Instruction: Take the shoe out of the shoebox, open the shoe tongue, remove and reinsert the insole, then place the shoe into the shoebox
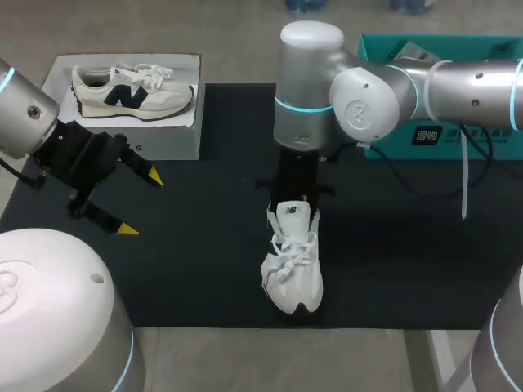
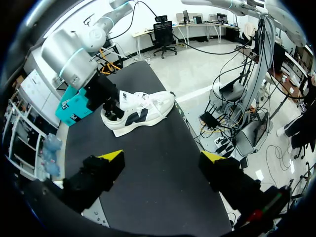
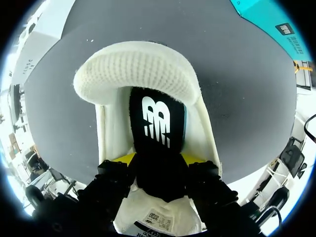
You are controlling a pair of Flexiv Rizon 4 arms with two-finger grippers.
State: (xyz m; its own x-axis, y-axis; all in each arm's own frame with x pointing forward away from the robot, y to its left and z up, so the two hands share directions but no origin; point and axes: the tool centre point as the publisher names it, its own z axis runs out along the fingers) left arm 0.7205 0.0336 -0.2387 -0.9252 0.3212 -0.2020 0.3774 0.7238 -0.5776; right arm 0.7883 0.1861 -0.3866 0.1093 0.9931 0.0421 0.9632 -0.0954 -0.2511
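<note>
1. The right pincer (image 3: 158,159) is seen lowered into the opening of the shoe (image 1: 294,269), and its two yellow-tipped fingers (image 3: 124,159) are held apart at opposite sides of the black insole (image 3: 157,123).
2. The insole is lying flat inside the shoe, with its white logo turned toward the wrist camera and the knitted heel collar just ahead of it.
3. The shoe is set upright on its sole on the black surface (image 1: 204,261). Its heel is under the right pincer and its toe is pointed toward the near edge. Its laces are left loose over the front.
4. The left pincer (image 1: 140,202) is held above the surface well to the left of the shoe. Its fingers are spread wide apart, and nothing is held between them.
5. A white shoebox (image 1: 163,139) is placed behind and to the left of the shoe, and a second shoe (image 1: 135,88) is seen lying at its top.
6. A teal box (image 1: 490,140) is placed behind and to the right of the shoe.
</note>
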